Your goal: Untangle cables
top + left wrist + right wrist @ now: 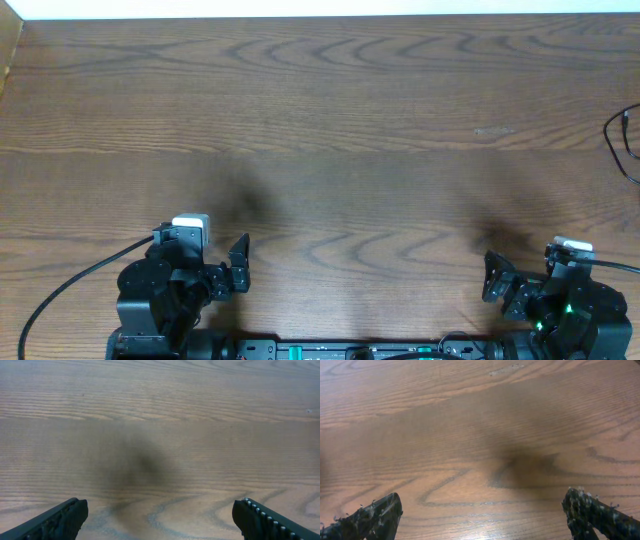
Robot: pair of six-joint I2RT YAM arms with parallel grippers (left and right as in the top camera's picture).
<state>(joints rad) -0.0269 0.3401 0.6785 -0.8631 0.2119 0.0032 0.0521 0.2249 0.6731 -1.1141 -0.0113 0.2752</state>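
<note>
The left gripper (159, 510) is held high over the near-left edge of the surface (320, 100). Its jaws are spread wide with only bare wood grain and a soft dark shadow between them, and it holds nothing. The middle of the surface is plain brown wood.

The right gripper (481, 496) sits at the near-right edge. It is likewise spread wide and holds nothing, and its wrist view shows mostly wood and a shadow patch ahead of it.

At the far right, a thin black cable (608, 128) lies at the very edge of the overhead view. It is well apart from the left gripper and sits farther out across the surface than the right gripper, off to that gripper's right, touching neither. It forms a loose open loop that curves in from the frame edge and back out again. Most of it is cut off by the frame, so it is probably one of the cords, and a plug end shows inside the loop. The right wrist view just catches it in the top right corner.
</note>
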